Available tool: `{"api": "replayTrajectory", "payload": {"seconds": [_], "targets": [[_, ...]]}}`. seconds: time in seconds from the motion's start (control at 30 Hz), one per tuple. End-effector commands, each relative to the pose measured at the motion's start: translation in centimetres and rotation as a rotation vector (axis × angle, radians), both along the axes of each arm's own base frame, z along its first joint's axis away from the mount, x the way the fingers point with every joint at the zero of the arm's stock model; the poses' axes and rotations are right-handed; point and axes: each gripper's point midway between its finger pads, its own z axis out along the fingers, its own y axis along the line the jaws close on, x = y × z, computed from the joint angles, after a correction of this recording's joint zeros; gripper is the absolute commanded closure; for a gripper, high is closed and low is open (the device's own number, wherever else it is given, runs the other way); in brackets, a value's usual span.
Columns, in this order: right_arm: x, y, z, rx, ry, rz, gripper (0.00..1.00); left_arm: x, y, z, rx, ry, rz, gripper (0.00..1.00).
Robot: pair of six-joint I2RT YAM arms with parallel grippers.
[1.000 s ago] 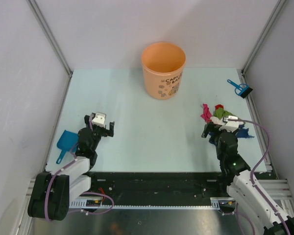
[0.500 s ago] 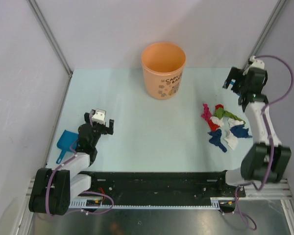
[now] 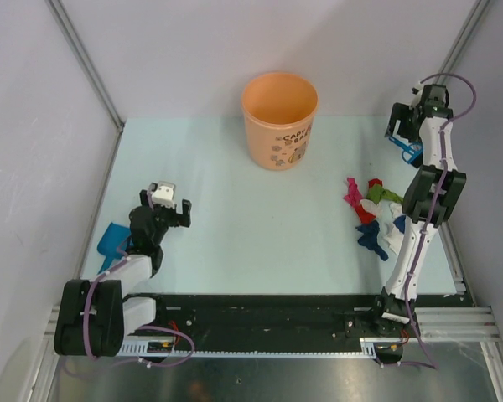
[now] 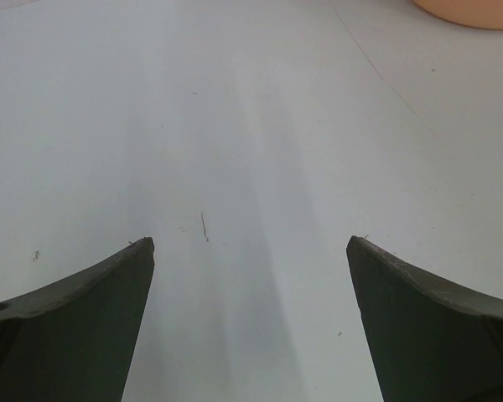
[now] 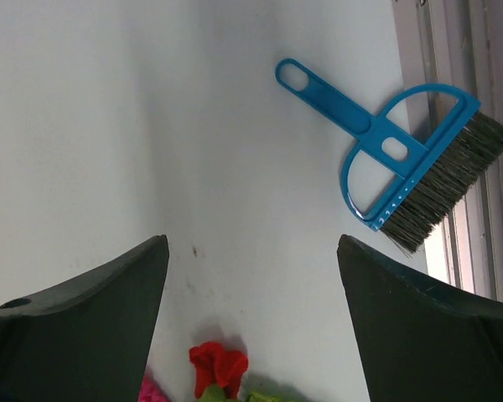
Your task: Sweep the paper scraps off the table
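Note:
The paper scraps (image 3: 379, 214), pink, red, green, white and blue, lie bunched on the right side of the table (image 3: 251, 226). In the right wrist view a red scrap (image 5: 220, 366) shows at the bottom edge, below the jaws. My right gripper (image 3: 404, 126) is stretched to the back right corner, above a small blue brush (image 3: 412, 152). It (image 5: 251, 243) is open and empty, with the brush (image 5: 402, 163) lying ahead to the right. My left gripper (image 3: 166, 206) hovers over the left side, and it (image 4: 250, 240) is open over bare tabletop.
An orange bucket (image 3: 278, 121) stands at the back centre; its base shows in the left wrist view. A blue dustpan (image 3: 109, 239) lies at the left edge beside the left arm. Grey walls enclose three sides. A black and metal rail (image 3: 268, 322) runs along the near edge.
The right arm swung from beside the scraps out to the back right corner, over the brush. The left gripper drifted slightly left.

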Motion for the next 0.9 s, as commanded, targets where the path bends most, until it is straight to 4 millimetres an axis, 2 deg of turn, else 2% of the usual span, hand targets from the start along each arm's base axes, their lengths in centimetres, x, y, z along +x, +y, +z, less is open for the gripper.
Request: {"api": "replayTrajectory", "payload": {"seconds": [0.0,0.1,0.13,0.17,0.27,0.3,0.43,0.5,0.67,0.8,0.87], "targets": [[0.0,-1.1,0.9,-0.050,0.016,0.006,0.15,1.2,-0.6,1.9,-0.048,-0.032,-0.028,0.00],[0.2,-1.5,-0.7,-0.080,0.041,0.026,0.23,1.3,-0.9,1.8,-0.050,-0.022,-0.043,0.00],[0.1,-1.6,-1.3,-0.087,0.053,0.030,0.32,1.5,0.0,1.7,-0.052,-0.018,-0.019,0.00],[0.0,-1.7,-2.0,-0.100,0.067,0.044,0.34,1.5,-0.1,1.6,-0.053,-0.012,-0.023,0.00],[-0.2,-3.1,-4.1,-0.136,0.108,0.012,0.32,1.6,0.0,1.5,-0.053,-0.004,-0.021,0.00],[-0.2,-3.4,-5.6,-0.143,0.131,0.015,0.32,1.6,0.0,1.4,-0.055,0.003,-0.024,0.00],[0.0,-4.0,-7.8,-0.173,0.166,0.025,0.31,1.8,0.1,1.4,-0.057,0.007,-0.022,0.00],[0.1,-4.3,-8.4,-0.188,0.171,0.036,0.31,1.8,0.1,1.3,-0.061,0.013,-0.022,0.00],[-0.3,-5.1,-9.9,-0.163,0.192,0.036,0.43,2.0,0.3,1.3,-0.062,0.021,-0.021,0.00],[-0.6,-3.8,-10.7,-0.086,0.197,0.092,0.51,2.1,0.2,1.2,-0.065,0.029,-0.023,0.00],[-0.3,-3.0,-10.1,-0.070,0.182,0.123,0.53,2.1,0.2,1.2,-0.064,0.029,-0.025,0.00]]}}
